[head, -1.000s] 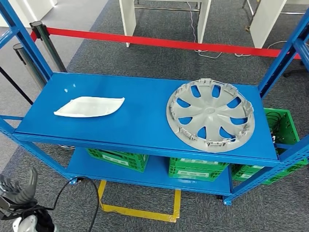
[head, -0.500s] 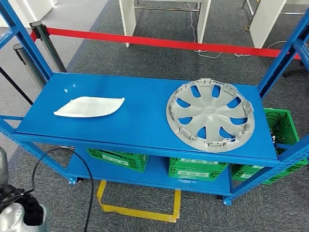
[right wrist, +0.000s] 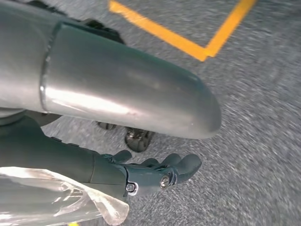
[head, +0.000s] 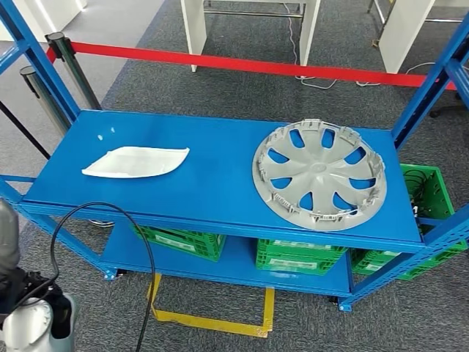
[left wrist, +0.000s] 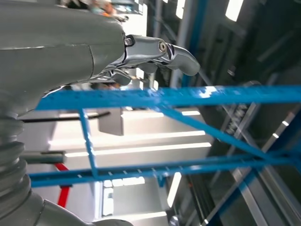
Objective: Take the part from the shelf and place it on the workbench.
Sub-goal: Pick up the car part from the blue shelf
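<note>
A grey wheel cover [head: 319, 174] lies flat on the right half of the blue shelf's top board [head: 221, 183]. A thin white curved part [head: 135, 162] lies on the left half. My left arm [head: 22, 315] stands low at the near left, below and in front of the shelf's front edge. In the left wrist view my left hand [left wrist: 106, 52] holds nothing, its fingers [left wrist: 177, 55] stretched out in front of the blue shelf frame [left wrist: 167, 96]. My right hand [right wrist: 142, 174] hangs over grey carpet, fingers apart, with nothing in it.
Green crates [head: 298, 256] fill the lower shelf. Blue uprights [head: 426, 92] flank the top board. A red barrier tape [head: 249, 64] runs behind the shelf. Yellow floor tape [head: 215, 323] marks the carpet in front. A black cable [head: 111, 220] loops up from my left arm.
My left arm has risen at the near left corner, the hand has passed partly out of the head view, and the black cable loop now arches higher. Both parts lie unmoved.
</note>
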Motion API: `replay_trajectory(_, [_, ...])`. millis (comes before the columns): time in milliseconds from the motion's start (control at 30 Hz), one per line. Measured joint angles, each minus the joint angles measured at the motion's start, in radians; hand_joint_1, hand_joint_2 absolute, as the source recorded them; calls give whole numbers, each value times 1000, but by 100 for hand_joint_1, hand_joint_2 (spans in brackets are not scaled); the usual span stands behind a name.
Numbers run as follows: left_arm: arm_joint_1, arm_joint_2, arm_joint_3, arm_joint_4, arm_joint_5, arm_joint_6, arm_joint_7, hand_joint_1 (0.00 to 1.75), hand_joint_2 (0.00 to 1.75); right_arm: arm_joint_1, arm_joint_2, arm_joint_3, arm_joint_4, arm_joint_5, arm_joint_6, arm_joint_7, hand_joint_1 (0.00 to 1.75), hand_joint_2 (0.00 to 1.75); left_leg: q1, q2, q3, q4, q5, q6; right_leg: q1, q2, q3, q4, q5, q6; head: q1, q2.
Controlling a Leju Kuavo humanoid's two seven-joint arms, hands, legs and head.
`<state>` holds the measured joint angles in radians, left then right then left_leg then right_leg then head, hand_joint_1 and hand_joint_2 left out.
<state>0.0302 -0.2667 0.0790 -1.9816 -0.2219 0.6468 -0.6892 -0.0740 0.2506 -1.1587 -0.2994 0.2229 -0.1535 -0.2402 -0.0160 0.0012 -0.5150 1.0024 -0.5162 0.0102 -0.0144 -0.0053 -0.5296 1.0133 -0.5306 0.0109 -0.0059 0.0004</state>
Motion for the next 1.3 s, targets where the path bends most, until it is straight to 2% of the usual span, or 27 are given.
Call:
replay_trajectory(267, [-69, 32, -145, 45, -136, 6, 39, 0, 175, 5, -3, 107, 15, 143, -6, 82, 0, 0, 0, 0, 0, 0, 0, 0, 0, 1, 0, 0, 0, 0, 0, 0])
replay_trajectory(500, [-144, 58, -279, 134, -239, -40, 106, 0, 175, 6, -7, 183, 25, 251, -8, 137, 0, 0, 0, 1, -1, 1, 0, 0, 0, 1, -1, 0, 1, 1, 0, 0])
replay_trajectory(833, [-270, 93, -439, 336, -399, -99, 212, 0, 175, 7, -14, 274, 44, 362, -13, 191, 0, 0, 0, 1, -1, 2, 0, 0, 0, 2, -1, 0, 1, 1, 0, 0])
replay_trajectory(1100, [-390, 119, -535, 523, -534, -151, 305, 0, 175, 9, -33, 333, 61, 440, 2, 223, 0, 0, 0, 2, -2, 3, 0, 0, 0, 2, -1, 0, 1, 2, 0, 0])
replay_trajectory(1300, [-499, 130, -574, 683, -637, -179, 375, 0, 175, 9, -43, 368, 69, 489, 20, 243, 0, 0, 0, 2, -2, 3, 0, 0, 0, 2, -1, 0, 2, 2, 0, 0])
